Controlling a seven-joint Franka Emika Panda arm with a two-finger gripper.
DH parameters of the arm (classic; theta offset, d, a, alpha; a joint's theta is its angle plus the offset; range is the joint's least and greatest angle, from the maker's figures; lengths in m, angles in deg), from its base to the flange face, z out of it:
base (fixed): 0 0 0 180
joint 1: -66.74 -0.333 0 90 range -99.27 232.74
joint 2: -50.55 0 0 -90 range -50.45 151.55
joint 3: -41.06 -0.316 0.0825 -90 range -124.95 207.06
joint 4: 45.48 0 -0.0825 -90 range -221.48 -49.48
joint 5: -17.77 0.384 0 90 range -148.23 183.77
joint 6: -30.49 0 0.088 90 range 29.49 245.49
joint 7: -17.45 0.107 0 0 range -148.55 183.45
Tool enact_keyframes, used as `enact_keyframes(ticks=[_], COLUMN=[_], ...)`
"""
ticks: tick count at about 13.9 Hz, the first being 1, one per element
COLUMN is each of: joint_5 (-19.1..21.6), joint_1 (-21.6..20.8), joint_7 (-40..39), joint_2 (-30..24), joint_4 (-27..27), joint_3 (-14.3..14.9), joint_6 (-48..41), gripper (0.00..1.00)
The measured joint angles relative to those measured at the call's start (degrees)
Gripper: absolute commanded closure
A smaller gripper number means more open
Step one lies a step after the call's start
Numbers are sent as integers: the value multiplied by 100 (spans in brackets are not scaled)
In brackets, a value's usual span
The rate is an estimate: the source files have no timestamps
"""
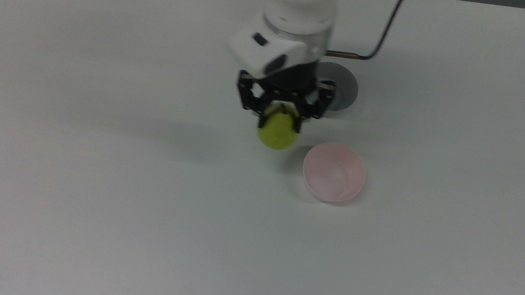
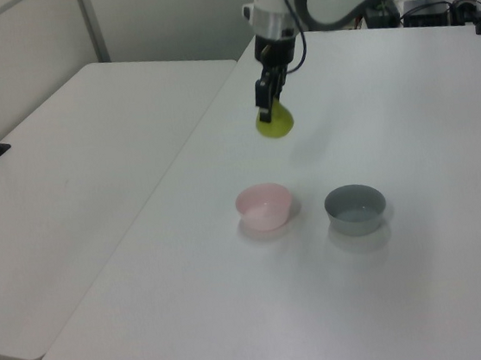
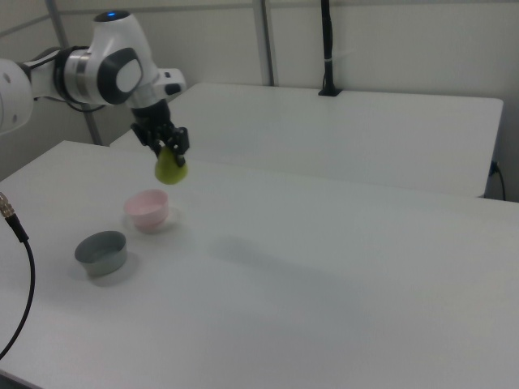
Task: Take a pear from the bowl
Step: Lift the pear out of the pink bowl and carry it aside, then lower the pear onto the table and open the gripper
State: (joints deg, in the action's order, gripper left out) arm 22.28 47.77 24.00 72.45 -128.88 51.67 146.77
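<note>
The yellow-green pear (image 1: 277,129) (image 2: 274,123) (image 3: 170,168) hangs high above the table, with my gripper (image 1: 280,116) (image 2: 266,110) (image 3: 168,151) shut on its upper part. The pale pink bowl (image 1: 334,173) (image 2: 263,206) (image 3: 147,209) stands on the white table with nothing in it, below the pear and to the top view's right of it. The pear's stem is hidden between the black fingers.
A grey straight-sided bowl (image 1: 341,91) (image 2: 356,208) (image 3: 101,251) stands close beside the pink one, partly behind the arm in the top view. A black cable (image 1: 381,34) runs from the wrist. A second white table (image 2: 65,165) adjoins the work table.
</note>
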Motion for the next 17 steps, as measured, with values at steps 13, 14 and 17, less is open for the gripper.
enact_keyframes(ticks=[13,14,17], joint_5=[-635,-674,-697], joint_1=[2186,2195,2290], joint_7=[-1635,-1635,-1640], joint_2=[-28,127,375], joint_4=[-1190,-1192,-1179], joint_3=[-459,-459,-451], joint_6=[-54,76,379], gripper=[93,89,0])
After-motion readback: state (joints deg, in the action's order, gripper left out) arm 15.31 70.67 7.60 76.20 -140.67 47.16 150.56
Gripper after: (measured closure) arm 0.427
